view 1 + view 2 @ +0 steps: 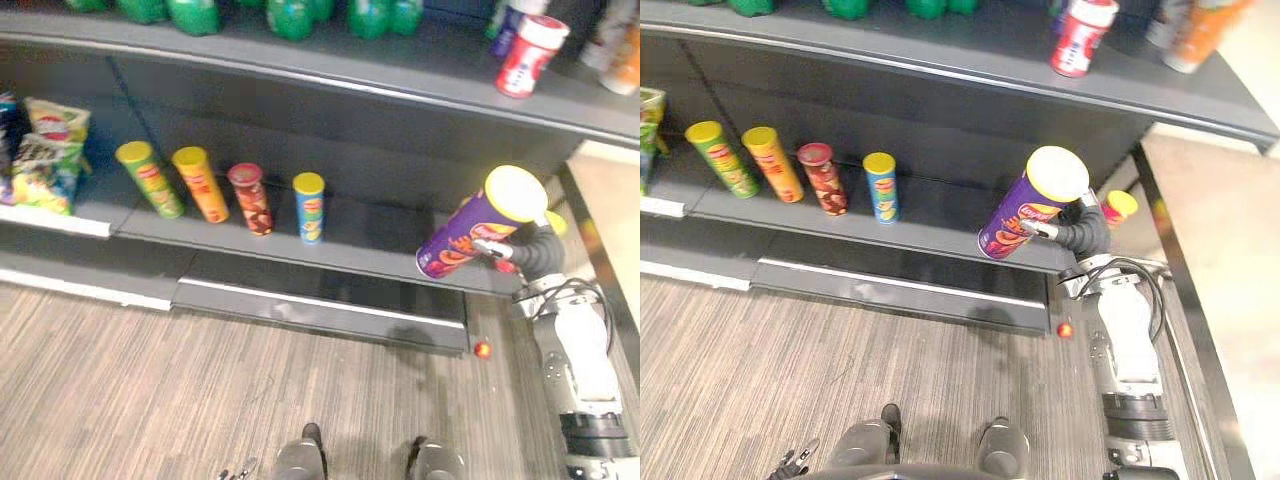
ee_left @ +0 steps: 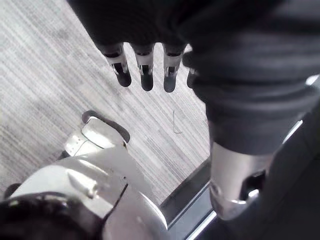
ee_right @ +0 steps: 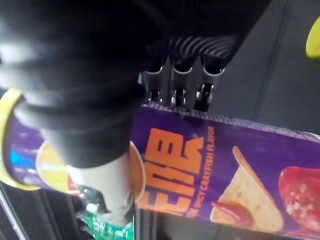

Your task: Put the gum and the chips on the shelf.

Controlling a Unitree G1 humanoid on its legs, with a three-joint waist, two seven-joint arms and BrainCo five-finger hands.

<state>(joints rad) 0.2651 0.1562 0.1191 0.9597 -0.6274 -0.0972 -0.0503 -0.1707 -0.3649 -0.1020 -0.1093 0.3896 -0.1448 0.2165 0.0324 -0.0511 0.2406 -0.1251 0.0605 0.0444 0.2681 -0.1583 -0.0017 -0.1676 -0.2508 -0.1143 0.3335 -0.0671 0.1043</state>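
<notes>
A purple chips can (image 1: 468, 232) with a yellow lid is held tilted, lid up, over the right end of the lower shelf (image 1: 360, 255). My right hand (image 1: 522, 252) is shut on it; in the right wrist view the fingers (image 3: 181, 86) and thumb (image 3: 112, 192) wrap round the purple can (image 3: 225, 165). A small yellow-lidded container (image 1: 1120, 205) stands on the shelf just behind that hand. My left hand (image 2: 145, 70) hangs over the floor with relaxed fingers, holding nothing.
Green (image 1: 150, 178), orange (image 1: 201, 183), dark red (image 1: 250, 198) and blue (image 1: 309, 207) chip cans stand in a row on the lower shelf, with chip bags (image 1: 45, 155) at the far left. The upper shelf (image 1: 420, 80) carries green bottles and a red-and-white canister (image 1: 530, 55). A small red ball (image 1: 483, 349) lies on the floor.
</notes>
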